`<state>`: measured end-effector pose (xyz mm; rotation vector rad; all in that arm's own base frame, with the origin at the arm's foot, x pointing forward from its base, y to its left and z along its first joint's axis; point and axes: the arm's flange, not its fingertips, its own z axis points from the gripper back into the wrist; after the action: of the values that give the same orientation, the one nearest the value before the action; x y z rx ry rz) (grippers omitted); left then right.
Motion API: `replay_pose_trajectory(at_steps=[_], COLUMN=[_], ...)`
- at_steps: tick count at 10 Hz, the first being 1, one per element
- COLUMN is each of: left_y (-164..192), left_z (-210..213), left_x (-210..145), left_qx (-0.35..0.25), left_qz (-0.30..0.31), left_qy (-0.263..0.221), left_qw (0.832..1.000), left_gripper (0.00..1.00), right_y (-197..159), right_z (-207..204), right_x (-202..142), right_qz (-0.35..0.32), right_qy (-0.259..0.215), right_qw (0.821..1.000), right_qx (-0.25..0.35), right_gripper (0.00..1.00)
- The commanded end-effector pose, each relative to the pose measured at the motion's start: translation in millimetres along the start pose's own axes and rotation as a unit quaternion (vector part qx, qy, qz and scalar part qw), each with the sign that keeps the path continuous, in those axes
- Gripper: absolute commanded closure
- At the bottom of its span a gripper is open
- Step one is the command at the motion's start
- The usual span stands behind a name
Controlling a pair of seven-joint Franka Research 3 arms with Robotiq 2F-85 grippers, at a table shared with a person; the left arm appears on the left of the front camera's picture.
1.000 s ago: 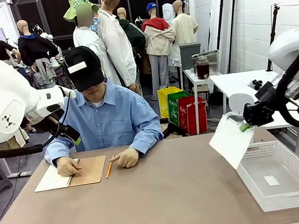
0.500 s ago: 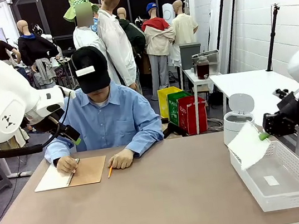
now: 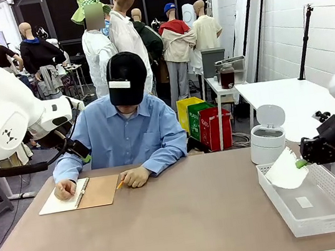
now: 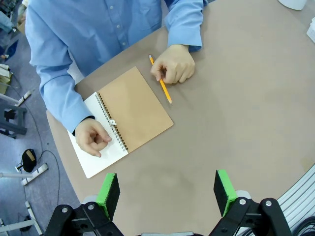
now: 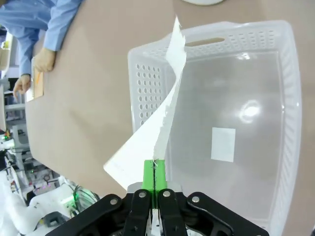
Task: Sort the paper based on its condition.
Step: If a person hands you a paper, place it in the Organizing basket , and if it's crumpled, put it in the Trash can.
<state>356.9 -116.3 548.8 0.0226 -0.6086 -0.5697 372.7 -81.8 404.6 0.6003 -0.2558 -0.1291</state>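
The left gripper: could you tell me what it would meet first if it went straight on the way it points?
Probably bare table. The left gripper, open, points down at the brown top, with the notebook and the pencil farther along, slightly aside. Depth is hard to judge.

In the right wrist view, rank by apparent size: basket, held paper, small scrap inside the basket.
1. White basket, largest.
2. Paper, pinched in the right end effector; nearness to the camera enlarges it.
3. Scrap, smallest.
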Motion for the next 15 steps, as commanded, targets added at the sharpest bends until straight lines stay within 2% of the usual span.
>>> replay_pose_trajectory(at_steps=[1, 3, 6, 10, 15], left_y=[0.4, 0.4, 0.4, 0.4, 0.4], left_z=[0.2, 0.2, 0.2, 0.2, 0.2], left_x=[0.0, 0.0, 0.0, 0.0, 0.0], left_qx=[-0.001, -0.001, -0.001, -0.001, -0.001], left_qz=[0.001, 0.001, 0.001, 0.001, 0.001], left_qy=[-0.001, -0.001, -0.001, -0.001, -0.001], left_qw=[1.0, 1.0, 1.0, 1.0, 1.0], left_gripper=[0.0, 0.0, 0.0, 0.0, 0.0], right_y=[-9.7, -21.2, -28.8, -15.8, -6.3], right_z=[-15.3, -19.0, -14.5, -9.8, -17.4], right_x=[4.9, 14.2, 23.4, 39.1, 37.4], right_qz=[0.014, 0.014, 0.018, 0.03, 0.005], right_qy=[0.023, 0.057, 0.059, 0.065, 0.094], right_qw=[1.0, 0.997, 0.997, 0.995, 0.993], right_qx=[-0.011, -0.045, -0.054, -0.063, -0.072], right_gripper=[1.0, 1.0, 1.0, 1.0, 1.0])
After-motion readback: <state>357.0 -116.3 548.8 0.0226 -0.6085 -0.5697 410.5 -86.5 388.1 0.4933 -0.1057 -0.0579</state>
